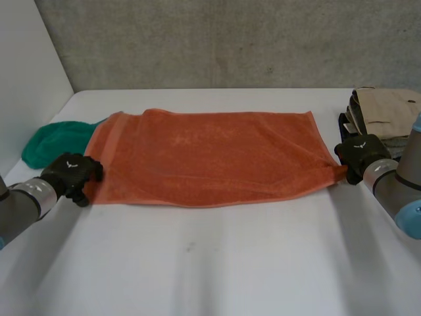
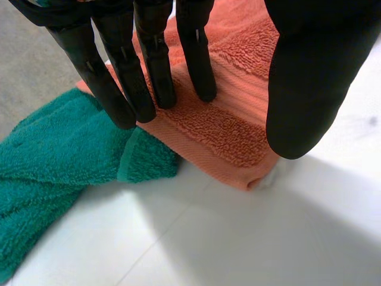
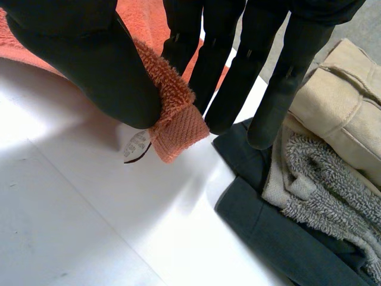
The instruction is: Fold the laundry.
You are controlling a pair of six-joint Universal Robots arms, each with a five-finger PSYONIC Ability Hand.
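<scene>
An orange towel [image 1: 210, 155] lies folded flat across the middle of the white table [image 1: 210, 263]. My left hand [image 1: 71, 172] is at its near left corner. In the left wrist view the hand [image 2: 152, 59] is open: straight fingertips rest on the towel [image 2: 226, 125] and the thumb hovers apart over the corner. My right hand [image 1: 360, 155] is at the near right corner. Seen from the right wrist, that hand [image 3: 89, 65] pinches the towel's corner [image 3: 172, 119], with its white label, between thumb and fingers, lifting it slightly off the table.
A crumpled green cloth [image 1: 56, 141] lies at the far left, partly under the towel's left edge [image 2: 53, 161]. A stack of folded beige, grey and dark laundry [image 1: 385, 115] stands right beside my right hand [image 3: 333, 167]. A grey wall runs behind the table.
</scene>
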